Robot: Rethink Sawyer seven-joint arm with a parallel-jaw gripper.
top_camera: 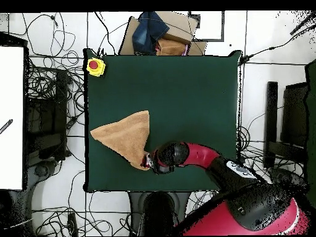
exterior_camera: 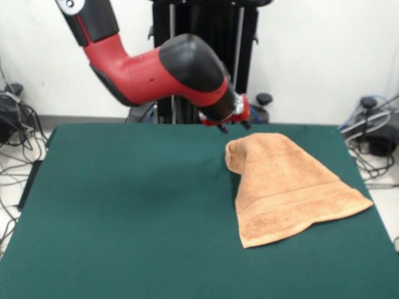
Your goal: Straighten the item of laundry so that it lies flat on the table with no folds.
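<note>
The peach-orange towel (exterior_camera: 287, 187) lies on the right half of the dark green table (exterior_camera: 124, 205), folded over into a cone-like triangle. Its narrow end is bunched at the far side and its wide banded hem is nearest the camera. In the overhead view the towel (top_camera: 123, 137) is a triangle near the table's (top_camera: 185, 92) left edge. My gripper (exterior_camera: 234, 127) hangs just above the table, right behind the towel's bunched narrow end, and its tips look apart and empty. From overhead the gripper (top_camera: 146, 162) is at the towel's lower tip.
A yellow box with a red button (top_camera: 95, 66) sits on one table corner. A cardboard box with blue cloth (top_camera: 160, 34) stands beyond the table's near edge. Cables (exterior_camera: 12, 118) lie on the floor around the table.
</note>
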